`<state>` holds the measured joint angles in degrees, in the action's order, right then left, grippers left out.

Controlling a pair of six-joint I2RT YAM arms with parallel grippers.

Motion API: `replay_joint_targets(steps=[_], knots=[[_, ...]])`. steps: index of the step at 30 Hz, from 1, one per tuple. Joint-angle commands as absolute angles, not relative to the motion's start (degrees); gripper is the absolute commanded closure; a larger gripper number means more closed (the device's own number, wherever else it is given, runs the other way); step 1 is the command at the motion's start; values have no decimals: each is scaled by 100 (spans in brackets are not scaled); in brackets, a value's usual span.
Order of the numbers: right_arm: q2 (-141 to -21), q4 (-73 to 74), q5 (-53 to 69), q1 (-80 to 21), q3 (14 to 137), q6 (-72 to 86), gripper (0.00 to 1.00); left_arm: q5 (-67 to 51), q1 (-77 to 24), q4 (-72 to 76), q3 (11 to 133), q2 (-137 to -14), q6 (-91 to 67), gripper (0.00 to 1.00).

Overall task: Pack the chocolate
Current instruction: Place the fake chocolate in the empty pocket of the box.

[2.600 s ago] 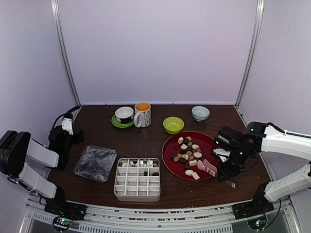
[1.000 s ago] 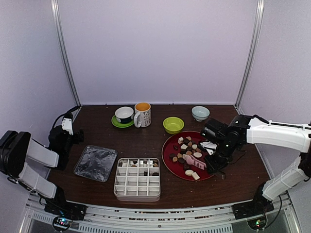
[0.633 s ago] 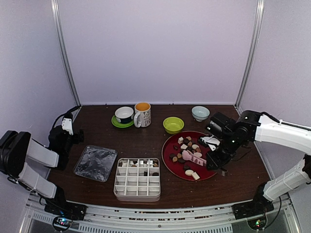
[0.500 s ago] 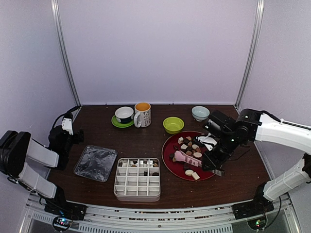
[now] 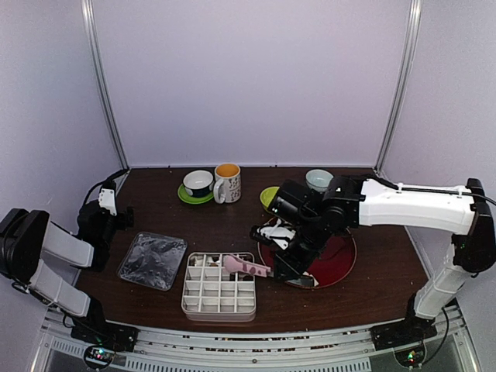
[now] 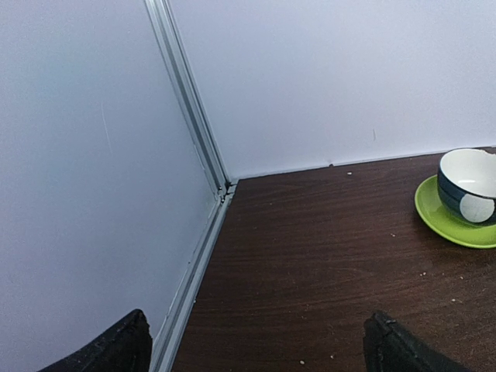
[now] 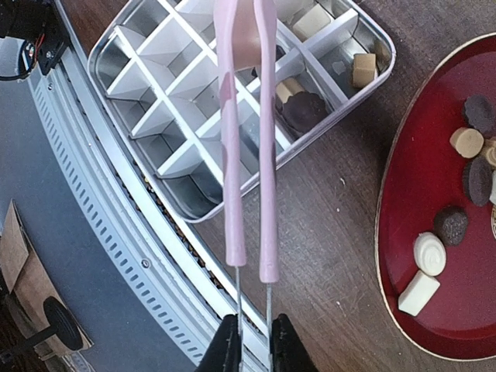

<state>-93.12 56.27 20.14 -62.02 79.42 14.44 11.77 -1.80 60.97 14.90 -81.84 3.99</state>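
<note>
The right jaws are clamped on the handle end of the pink tongs [image 7: 246, 139], whose tips reach ahead of them over the divided box [image 7: 116, 46]. Some chocolate [image 7: 304, 111] lies in compartments just beside the tongs, and more lies on the red plate [image 7: 434, 310] to the jaws' right. The left jaws stand wide apart above the desk [image 6: 310, 256].

Lab booth, white panel walls [image 5: 248, 85]

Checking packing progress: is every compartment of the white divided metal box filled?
No, most compartments of the divided box are bare; few hold chocolate pieces.
</note>
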Motion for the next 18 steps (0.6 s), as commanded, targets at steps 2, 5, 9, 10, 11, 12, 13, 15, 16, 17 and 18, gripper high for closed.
replay_joint_targets(steps=[2,5,9,10,11,12,13,15,16,17,18], knots=[[-9676,5413,1895,-6301,8439,1336,86,1204,-130,6256,1582,-8181,391,2],[-9851,5300,1918,-6369,8582,1344,86,1200,-127,6253,1582,-8178,395,2],[-10169,5431,1819,-6475,8893,1338,85,1206,-131,6253,1582,-8183,395,2],[-10226,5502,1790,-6498,8951,1318,84,1207,-132,6251,1582,-8182,393,2],[-10265,5550,1771,-6526,8991,1279,83,1207,-132,6249,1582,-8182,395,2],[-10278,5561,1741,-6540,8999,1276,82,1204,-131,6253,1584,-8178,394,2],[-10293,5579,1711,-6547,8993,1279,80,1205,-131,6254,1582,-8182,395,2],[-10336,5597,1701,-6559,8993,1283,77,1208,-131,6250,1582,-8182,394,2],[-10349,5606,1684,-6557,9006,1291,75,1206,-127,6254,1584,-8180,395,2],[-10373,5619,1664,-6562,9020,1300,75,1201,-129,6250,1582,-8181,395,2],[-10384,5631,1632,-6562,9038,1301,74,1205,-131,6250,1582,-8182,388,2]])
